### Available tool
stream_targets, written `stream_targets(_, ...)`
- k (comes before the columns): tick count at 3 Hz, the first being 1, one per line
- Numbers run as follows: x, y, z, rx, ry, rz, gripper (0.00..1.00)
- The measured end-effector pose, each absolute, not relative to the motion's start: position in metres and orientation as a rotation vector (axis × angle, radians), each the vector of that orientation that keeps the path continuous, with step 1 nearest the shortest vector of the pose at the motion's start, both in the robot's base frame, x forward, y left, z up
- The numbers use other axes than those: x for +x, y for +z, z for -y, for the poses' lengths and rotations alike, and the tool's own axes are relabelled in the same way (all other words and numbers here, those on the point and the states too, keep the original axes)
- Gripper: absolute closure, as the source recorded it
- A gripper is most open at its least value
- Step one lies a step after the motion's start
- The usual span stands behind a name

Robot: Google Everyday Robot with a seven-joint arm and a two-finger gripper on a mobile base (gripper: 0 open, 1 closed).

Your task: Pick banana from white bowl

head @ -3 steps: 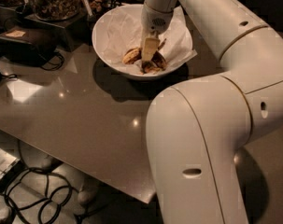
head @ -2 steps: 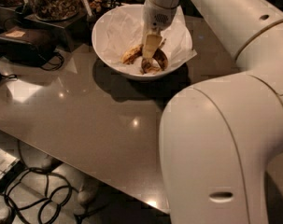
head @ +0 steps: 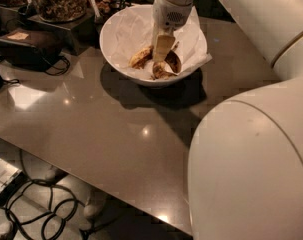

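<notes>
Gripper [head: 162, 53] hangs inside the white bowl [head: 118, 39], over the middle of the banana [head: 141, 58]; clamped or spread, I cannot tell

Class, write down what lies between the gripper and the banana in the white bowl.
Nothing shows between them in the camera view: the gripper is down inside the white bowl, right at the banana, with no gap visible.
</notes>
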State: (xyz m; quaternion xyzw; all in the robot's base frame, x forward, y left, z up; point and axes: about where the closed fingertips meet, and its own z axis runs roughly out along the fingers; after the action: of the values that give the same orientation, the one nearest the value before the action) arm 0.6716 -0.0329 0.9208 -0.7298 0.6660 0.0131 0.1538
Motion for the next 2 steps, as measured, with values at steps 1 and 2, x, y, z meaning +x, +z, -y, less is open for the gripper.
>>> stream_targets(1,0.665,0.930,0.025,-2.113,-0.018,-1.899,1.00)
stream_targets(2,0.594,0.960,0.019,-2.073,0.003,-1.828,1.00)
